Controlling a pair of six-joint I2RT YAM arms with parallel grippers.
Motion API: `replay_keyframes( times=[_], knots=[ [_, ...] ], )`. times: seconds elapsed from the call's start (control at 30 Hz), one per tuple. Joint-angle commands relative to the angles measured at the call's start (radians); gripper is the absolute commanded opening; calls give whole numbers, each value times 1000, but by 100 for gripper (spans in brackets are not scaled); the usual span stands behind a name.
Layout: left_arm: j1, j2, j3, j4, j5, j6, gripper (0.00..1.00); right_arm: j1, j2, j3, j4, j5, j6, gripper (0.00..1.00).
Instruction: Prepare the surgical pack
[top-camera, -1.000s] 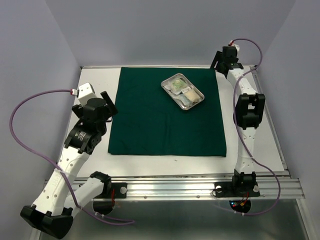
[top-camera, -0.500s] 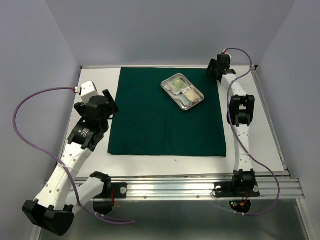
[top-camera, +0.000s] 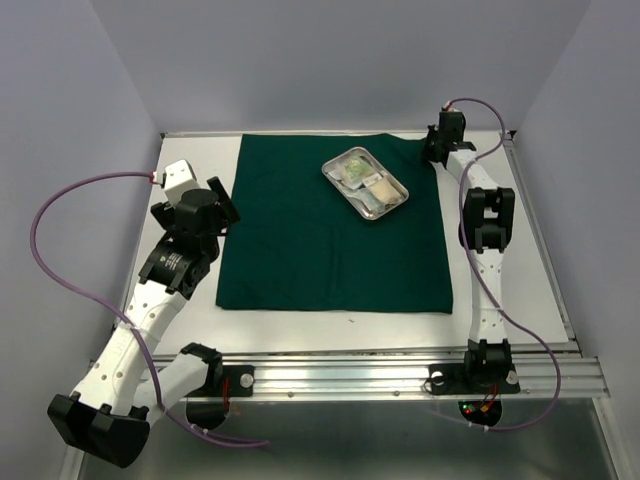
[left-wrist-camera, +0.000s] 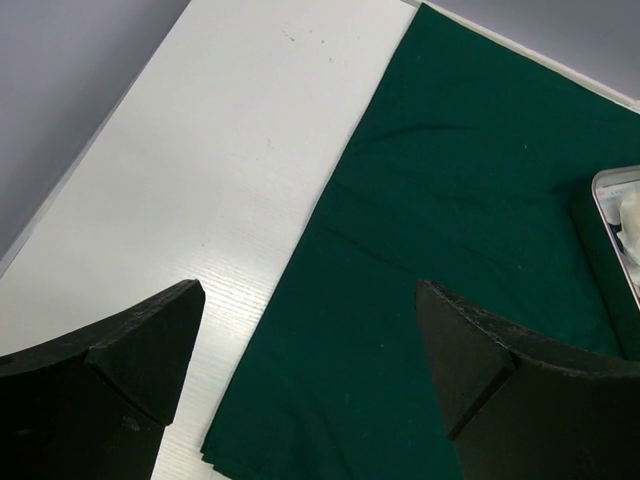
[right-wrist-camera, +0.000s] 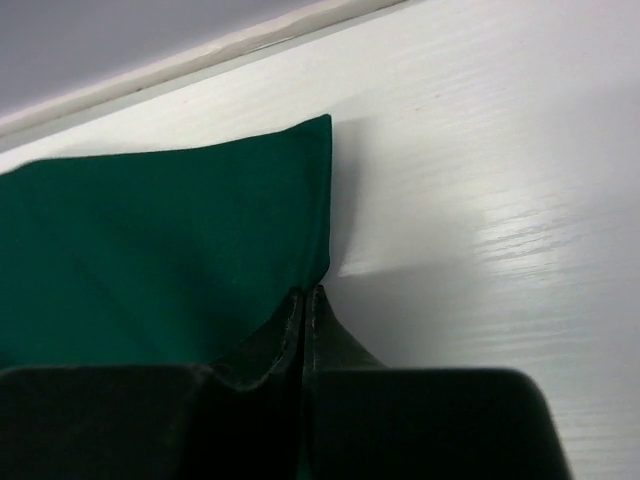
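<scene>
The dark green drape (top-camera: 330, 240) lies flat on the white table. On its far right part sits a small steel tray (top-camera: 366, 183) holding pale green, tan and pale blue packets (top-camera: 378, 190). My right gripper (top-camera: 432, 150) is at the drape's far right corner, shut on the edge of the drape (right-wrist-camera: 170, 230); in the right wrist view its gripper (right-wrist-camera: 303, 295) has the cloth edge pinched between the jaws. My left gripper (top-camera: 222, 205) hangs open over the drape's left edge. In the left wrist view this gripper (left-wrist-camera: 310, 340) is empty above the drape (left-wrist-camera: 480, 200), with the tray's rim (left-wrist-camera: 615, 220) at the right.
A raised metal rim (top-camera: 300, 132) borders the table at the back and sides. Bare white table (top-camera: 500, 260) lies right of the drape and a strip of bare table (left-wrist-camera: 230, 180) lies left of it. Purple cables loop from both arms.
My right gripper has come down and left onto the drape's far right corner and shut on it. The left arm has shifted slightly, its gripper still open.
</scene>
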Motion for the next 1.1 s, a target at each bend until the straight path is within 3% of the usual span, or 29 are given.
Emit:
replay_keyframes(
  times=[0.0, 0.3, 0.63, 1.07],
  knots=[
    [6, -18, -11, 29, -12, 4, 99, 47, -148, -17, 30, -115, -59, 1],
    [6, -75, -9, -6, 1, -5, 99, 192, -395, -262, 44, -142, -196, 1],
    [6, -161, -21, -39, 19, -4, 99, 347, -651, -549, 99, -146, -228, 1],
    [6, -213, -32, -65, 39, 0, 99, 476, -716, -701, 51, -142, -288, 1]
  ],
)
